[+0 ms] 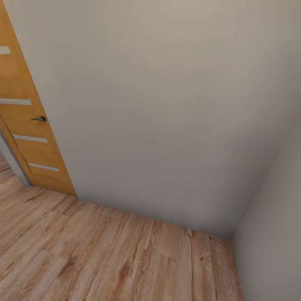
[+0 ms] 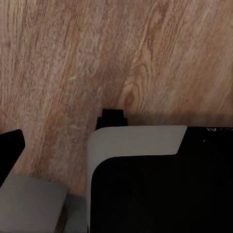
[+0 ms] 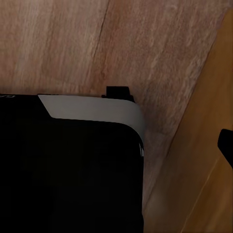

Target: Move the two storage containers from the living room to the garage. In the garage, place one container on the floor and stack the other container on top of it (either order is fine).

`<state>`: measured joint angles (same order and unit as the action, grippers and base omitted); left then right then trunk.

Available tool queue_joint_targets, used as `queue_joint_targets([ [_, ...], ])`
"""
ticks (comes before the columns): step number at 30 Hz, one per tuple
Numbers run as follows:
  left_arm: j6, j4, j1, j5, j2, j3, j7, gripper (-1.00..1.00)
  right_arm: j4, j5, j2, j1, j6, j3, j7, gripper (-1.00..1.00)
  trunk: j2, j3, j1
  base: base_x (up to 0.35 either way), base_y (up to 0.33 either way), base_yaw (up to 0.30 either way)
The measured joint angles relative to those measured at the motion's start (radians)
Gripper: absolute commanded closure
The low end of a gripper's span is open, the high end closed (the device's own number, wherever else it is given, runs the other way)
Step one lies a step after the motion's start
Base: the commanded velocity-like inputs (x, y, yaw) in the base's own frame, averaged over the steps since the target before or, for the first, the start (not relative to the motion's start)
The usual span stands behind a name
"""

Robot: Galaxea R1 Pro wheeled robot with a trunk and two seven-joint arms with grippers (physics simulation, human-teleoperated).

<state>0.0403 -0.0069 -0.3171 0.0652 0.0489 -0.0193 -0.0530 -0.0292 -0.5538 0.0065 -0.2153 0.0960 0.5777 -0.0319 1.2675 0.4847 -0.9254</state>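
Below both wrist cameras lies light wood plank floor (image 2: 73,58), with the robot's own black and grey body panel (image 2: 145,179) taking the lower part of each wrist view. In the left wrist view a dark finger tip (image 2: 10,150) pokes in at the left edge; in the right wrist view another dark tip (image 3: 225,145) sits at the right edge, against an orange wooden surface (image 3: 204,160) that looks like door wood. With one tip apiece showing, whether either gripper is released or clenched cannot be told; nothing is seen between the fingers.

Further out, the head view faces a plain beige wall (image 1: 167,104) that meets a second wall (image 1: 276,234) at a corner in the lower right of the frame. An orange wooden door (image 1: 29,125) with pale slats and a dark handle (image 1: 39,119) stands at the left edge, plank floor running beneath.

Neither storage container appears in these views, so which way they lie from either gripper, how their long axes run, and which arm is nearer cannot be judged. The robot seems to be in transit; the coming move probably calls for turning away from this corner.
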Motion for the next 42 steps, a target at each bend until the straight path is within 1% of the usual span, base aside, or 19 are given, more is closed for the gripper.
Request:
queue_joint_targets([
  [13, 0.0, 0.0, 0.0, 0.0, 0.0, 0.0, 0.0, -1.0, 0.0, 0.0, 0.0, 0.0, 0.0, 0.0, 0.0, -1.0, 0.0, 0.0, 0.0, 0.02, 0.0, 0.269],
  [42, 0.0, 0.0, 0.0, 0.0, 0.0, 0.0, 0.0, -1.0, 0.0, 0.001, 0.0, 0.0, 0.0, 0.0, 0.0, -1.0, 0.0, 0.0, 0.001, 0.313, 0.0, 0.269],
])
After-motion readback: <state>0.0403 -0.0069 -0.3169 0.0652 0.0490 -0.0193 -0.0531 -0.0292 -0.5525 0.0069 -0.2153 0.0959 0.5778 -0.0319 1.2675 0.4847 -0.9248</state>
